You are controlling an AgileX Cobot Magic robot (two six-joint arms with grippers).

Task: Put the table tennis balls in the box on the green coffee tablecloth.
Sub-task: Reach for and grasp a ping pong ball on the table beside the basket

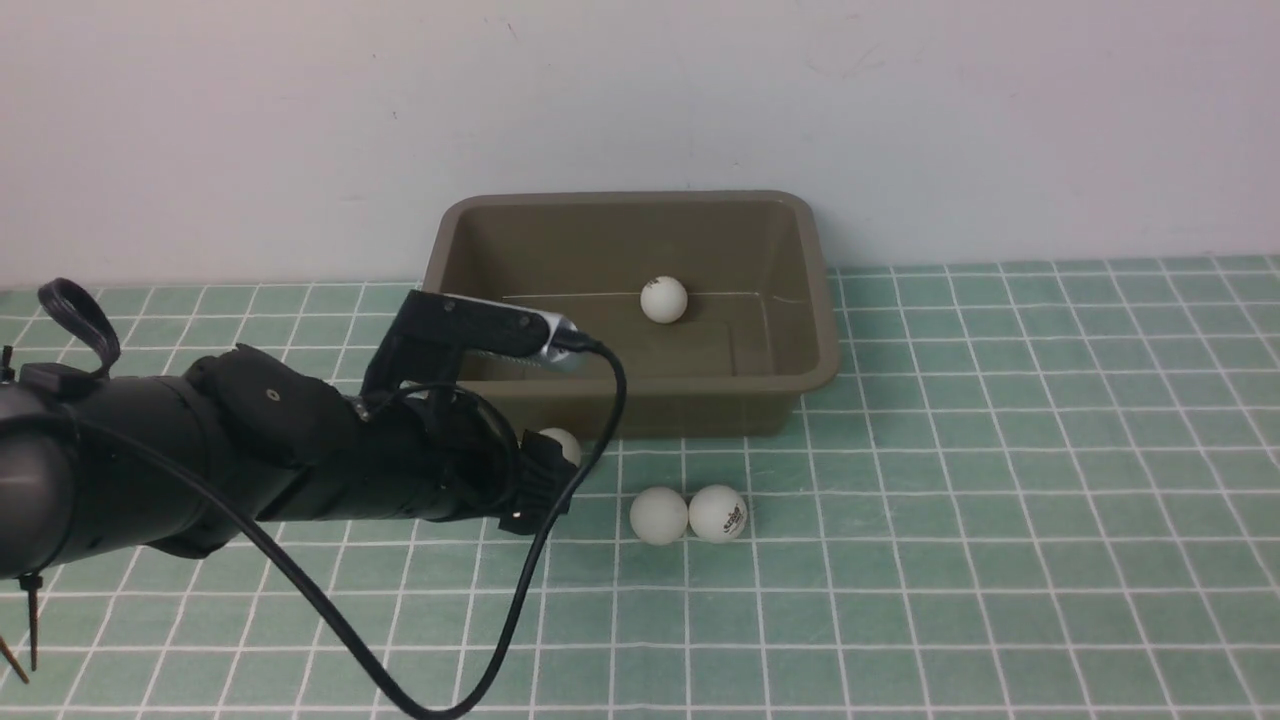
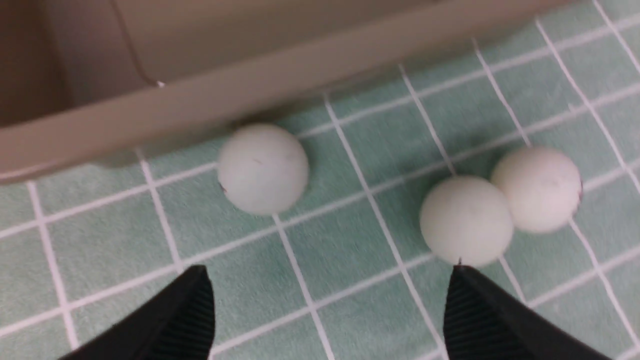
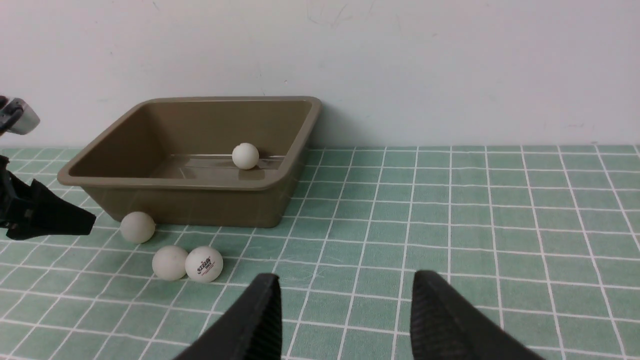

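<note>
The olive-brown box [image 1: 822,300] stands on the green coffee tablecloth [image 1: 1000,500] against the wall, with one table tennis ball [image 1: 664,299] inside it. Two balls [image 1: 659,515] [image 1: 718,512] touch each other on the cloth in front of the box. A third loose ball [image 1: 563,441] lies by the box's front wall, half hidden behind my left gripper [image 1: 545,475]. In the left wrist view that gripper [image 2: 327,280] is open just above the cloth, the single ball [image 2: 263,168] ahead of it and one fingertip [image 2: 465,285] next to the pair [image 2: 466,220]. My right gripper [image 3: 345,280] is open with nothing between its fingers, well apart from the balls.
A pale wall runs right behind the box. A black cable [image 1: 400,690] loops from the left wrist camera down over the cloth. The checked cloth stretches away to the right of the box [image 3: 200,205].
</note>
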